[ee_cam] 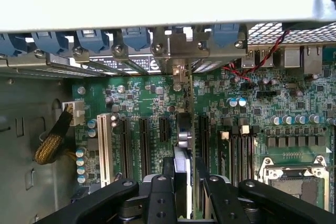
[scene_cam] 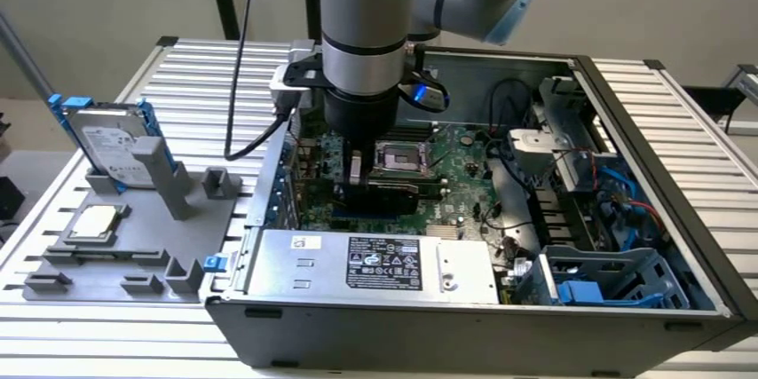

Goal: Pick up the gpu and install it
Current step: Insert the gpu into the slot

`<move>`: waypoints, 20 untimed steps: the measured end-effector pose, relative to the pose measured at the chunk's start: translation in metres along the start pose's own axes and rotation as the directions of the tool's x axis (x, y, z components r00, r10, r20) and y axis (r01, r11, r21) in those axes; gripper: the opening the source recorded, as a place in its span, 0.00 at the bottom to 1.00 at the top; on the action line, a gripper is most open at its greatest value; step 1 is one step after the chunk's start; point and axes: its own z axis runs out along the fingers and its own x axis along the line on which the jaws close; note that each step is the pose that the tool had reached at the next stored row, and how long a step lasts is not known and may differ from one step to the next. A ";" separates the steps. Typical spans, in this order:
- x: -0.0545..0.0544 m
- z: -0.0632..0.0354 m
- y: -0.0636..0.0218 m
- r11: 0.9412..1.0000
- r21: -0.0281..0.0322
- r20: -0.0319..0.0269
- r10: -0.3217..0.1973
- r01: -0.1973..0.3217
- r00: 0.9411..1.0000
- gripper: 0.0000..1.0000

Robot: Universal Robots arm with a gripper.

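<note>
The pickup is done: the gripper (ee_cam: 184, 182) is clenched on the gpu (ee_cam: 183, 129), held edge-on just above the motherboard (ee_cam: 142, 95) slots, its bracket near the rear wall. Seating looks unfinished.

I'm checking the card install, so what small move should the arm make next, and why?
Probably a short, straight press down. In the wrist view the gripper holds the gpu edge-on over the motherboard slots, its bracket already at the rear openings, though whether it is seated can't be told.
</note>
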 end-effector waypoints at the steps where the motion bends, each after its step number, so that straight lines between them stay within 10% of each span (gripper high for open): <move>1: 0.000 0.0000 0.0000 1.000 0.000 0.000 0.000 0.000 1.000 0.26; 20: 0.003 0.0000 -0.0017 1.000 -0.002 0.000 -0.022 0.022 1.000 0.26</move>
